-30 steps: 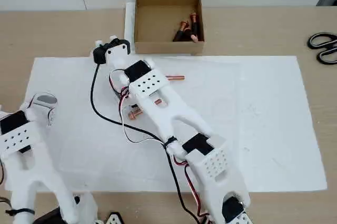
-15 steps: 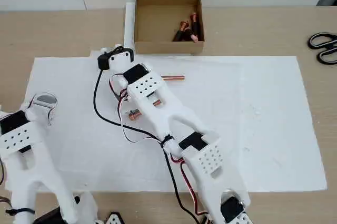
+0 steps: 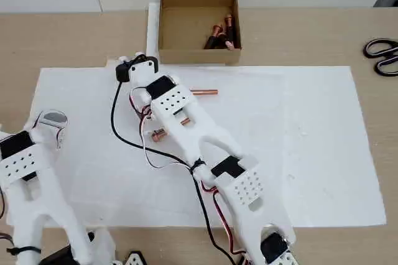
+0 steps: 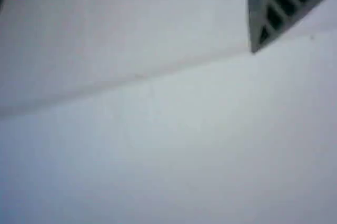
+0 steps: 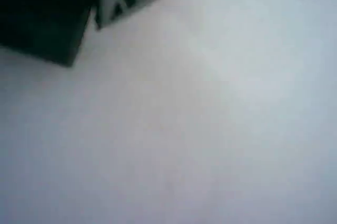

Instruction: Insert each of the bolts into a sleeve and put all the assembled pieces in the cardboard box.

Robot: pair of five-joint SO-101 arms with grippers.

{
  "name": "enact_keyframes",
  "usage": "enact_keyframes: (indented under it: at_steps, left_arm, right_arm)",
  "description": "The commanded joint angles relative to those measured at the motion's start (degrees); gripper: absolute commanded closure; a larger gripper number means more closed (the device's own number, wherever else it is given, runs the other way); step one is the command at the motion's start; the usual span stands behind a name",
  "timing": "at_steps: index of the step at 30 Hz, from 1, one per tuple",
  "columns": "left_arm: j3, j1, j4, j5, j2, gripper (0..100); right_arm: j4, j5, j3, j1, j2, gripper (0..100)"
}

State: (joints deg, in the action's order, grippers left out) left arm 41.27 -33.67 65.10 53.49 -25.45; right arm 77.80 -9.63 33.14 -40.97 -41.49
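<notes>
edge arm: white printed plastic, cut off by the left and lower borders of the high view. The pincer of the edge arm [image 3: 51, 120] stands over the white sheet [image 3: 298, 140] — open or closed, I cannot tell.
middle arm: it reaches slanting from the lower border up to the sheet's far edge. The pincer of the middle arm [image 3: 134, 65] is near the box's left front corner, beside a black block [image 3: 123, 69]. Its state I also cannot tell.
small bolt [image 3: 160, 134]: copper-coloured, on the sheet, partly under the middle arm. One more copper piece [image 3: 185, 120] shows through a gap in the arm, too hidden to name.
cardboard box [image 3: 199, 57]: brown, open on top, on the wooden tabletop [image 3: 74, 35] at the sheet's far edge. The assembled pieces [image 3: 221, 36] lie in its right part, dark with copper ends; their number is not clear.
long bolt [image 3: 204, 92]: a thin copper rod, free on the sheet, just beside the middle arm.
scissors [image 3: 379, 55]: black handles, cut off by the right border.
wrist views: a blurred pale surface, with a grey ribbed part [image 4: 276, 3] in the left one and a dark shape [image 5: 42, 19] in the right one — I cannot tell what they are.
change: against one second ago, the middle arm's tip stands a little more to the right and nearer its base, and the small bolt is slightly turned.
</notes>
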Motion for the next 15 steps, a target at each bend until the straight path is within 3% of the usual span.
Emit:
enact_keyframes:
  at_steps: [1,15]
  left_arm:
    - [-0.2,-0.2,0.2,0.3,-0.3,70]
    - [-0.1,-0.2,0.3,0.3,-0.3,70]
  right_arm:
    - [-0.5,-0.3,2.1,0.5,0.7,87.6]
    - [1.4,-0.3,2.1,1.2,7.4,89.4]
